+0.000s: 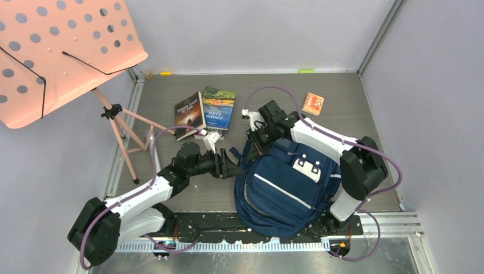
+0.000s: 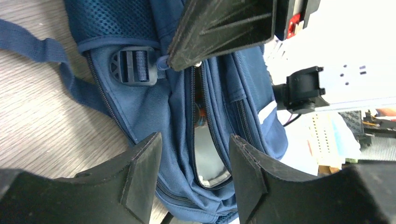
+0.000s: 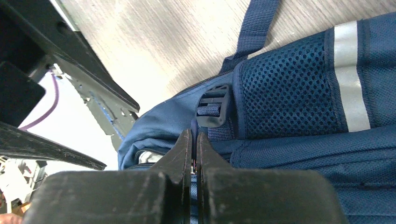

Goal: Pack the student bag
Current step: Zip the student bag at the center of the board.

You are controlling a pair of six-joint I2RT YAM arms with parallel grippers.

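Navy bag (image 1: 285, 182), white stripe, lies at the near edge of the bench (image 1: 354, 97). Left wrist cam shows its zip (image 2: 208, 156) gaping, left claw (image 2: 195, 140) part open; right claw (image 3: 194, 135) is clamped on the bag by the buckle (image 3: 212, 109).

Pale lavender walls (image 1: 240, 34) enclosing the work area on three sides. Grey wood-grain table surface (image 1: 342, 120) running to back wall. Pink perforated music stand (image 1: 57, 51) standing far left on tripod (image 1: 122, 128), leaning over corner. Aluminium rail (image 1: 394, 222) running along near edge. Yellow tab (image 1: 165, 73) and green tab (image 1: 306, 71) sitting at back wall base. Light falling evenly.
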